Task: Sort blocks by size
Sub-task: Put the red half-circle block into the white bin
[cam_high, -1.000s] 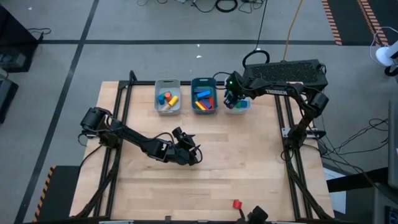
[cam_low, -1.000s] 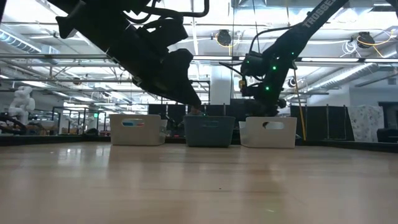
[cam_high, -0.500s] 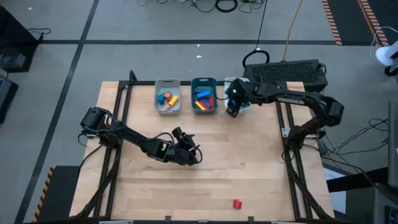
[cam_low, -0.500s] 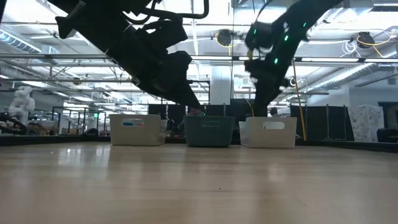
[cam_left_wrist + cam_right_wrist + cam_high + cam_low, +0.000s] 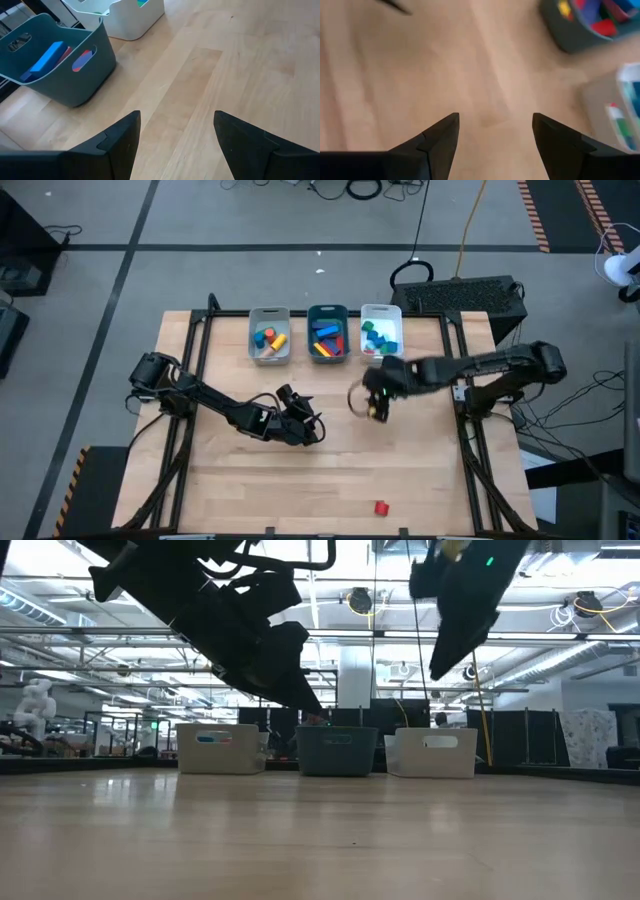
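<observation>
Since a second ago our right gripper [image 5: 372,402] has swung off the white tray [image 5: 381,312] at the far edge to mid-table, fingers spread and empty. One red block [image 5: 381,507] is left on the wooden table [image 5: 420,470], at the near edge, straight nearward of that gripper and too small to show a long axis; we judge the right arm nearer than our left gripper [image 5: 305,430], parked open left of centre. Bare wood lies between, and the other blocks [image 5: 324,338] sit in the trays.
</observation>
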